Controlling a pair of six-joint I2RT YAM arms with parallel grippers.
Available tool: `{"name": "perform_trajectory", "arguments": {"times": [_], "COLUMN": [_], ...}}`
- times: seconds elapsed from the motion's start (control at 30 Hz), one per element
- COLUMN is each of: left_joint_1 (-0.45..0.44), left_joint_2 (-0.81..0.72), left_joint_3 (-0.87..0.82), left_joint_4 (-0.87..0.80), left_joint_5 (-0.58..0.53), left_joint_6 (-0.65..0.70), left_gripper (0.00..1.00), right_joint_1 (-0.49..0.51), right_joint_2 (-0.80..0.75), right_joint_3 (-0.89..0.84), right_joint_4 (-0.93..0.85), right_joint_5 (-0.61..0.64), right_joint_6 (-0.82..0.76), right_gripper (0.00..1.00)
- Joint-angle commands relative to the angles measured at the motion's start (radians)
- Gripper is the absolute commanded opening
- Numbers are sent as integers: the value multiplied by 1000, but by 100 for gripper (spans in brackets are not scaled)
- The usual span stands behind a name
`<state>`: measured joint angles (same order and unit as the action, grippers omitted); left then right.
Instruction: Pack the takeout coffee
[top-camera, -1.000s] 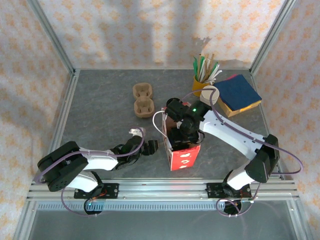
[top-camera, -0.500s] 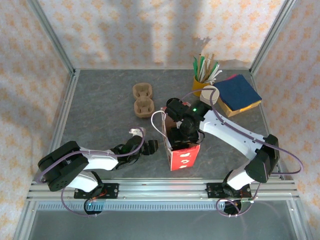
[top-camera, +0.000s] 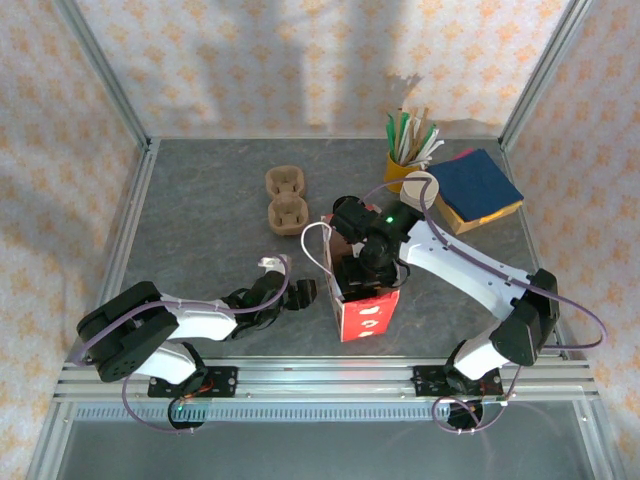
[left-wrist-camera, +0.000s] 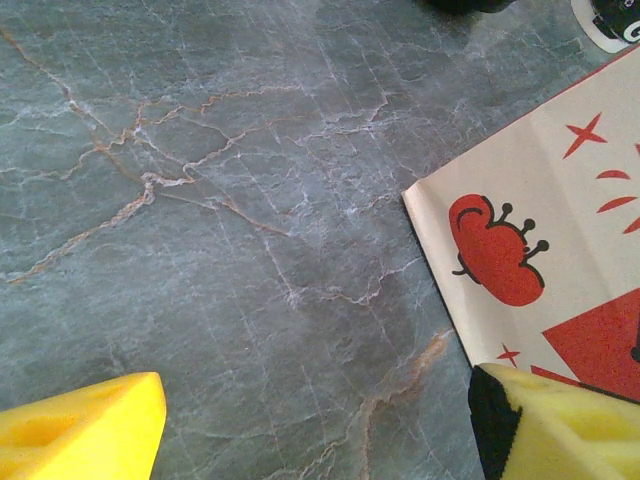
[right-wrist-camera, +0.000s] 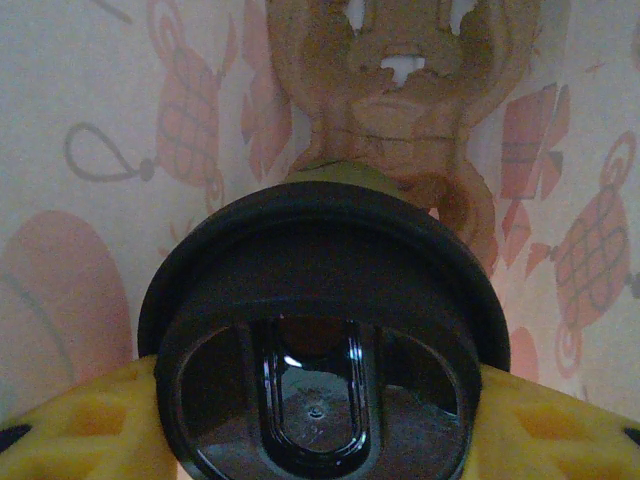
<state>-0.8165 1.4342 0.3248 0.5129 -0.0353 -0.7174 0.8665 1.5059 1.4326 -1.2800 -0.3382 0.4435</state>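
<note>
The takeout coffee shows its round black lid (right-wrist-camera: 320, 340) in the right wrist view, close to the camera. My right gripper (right-wrist-camera: 320, 430) is shut on the cup, with a yellow finger (right-wrist-camera: 75, 425) pressed against each side under the lid. In the top view that gripper (top-camera: 362, 268) reaches down into the open top of a red and white paper bag (top-camera: 368, 312). The bag's printed walls (right-wrist-camera: 110, 150) surround the cup. My left gripper (top-camera: 300, 293) lies low on the table just left of the bag, open, with bare table between its fingers (left-wrist-camera: 85, 430).
A brown moulded-pulp piece (right-wrist-camera: 400, 90) sits deeper inside the bag, beyond the cup. Another pulp cup carrier (top-camera: 286, 200) lies on the table behind. At the back right are a yellow cup of stir sticks (top-camera: 402, 165), a white lid (top-camera: 420, 187) and blue napkins (top-camera: 478, 187).
</note>
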Motion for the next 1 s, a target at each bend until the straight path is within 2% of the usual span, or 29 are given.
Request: {"name": "perform_trajectory", "arguments": {"times": [0.0, 0.97], "left_joint_1": [19, 19], "left_joint_2": [84, 87], "left_joint_3": [-17, 2], "left_joint_4": [-47, -69], "left_joint_5": [18, 15], "left_joint_6": [-9, 3], "left_gripper": [79, 79], "right_joint_1": [-3, -5], "right_joint_2": [-15, -32], "right_joint_3": [-11, -67], "right_joint_4": [-29, -28], "right_joint_5": [-4, 28], "right_joint_6": [-11, -5], "right_gripper": [55, 55]}}
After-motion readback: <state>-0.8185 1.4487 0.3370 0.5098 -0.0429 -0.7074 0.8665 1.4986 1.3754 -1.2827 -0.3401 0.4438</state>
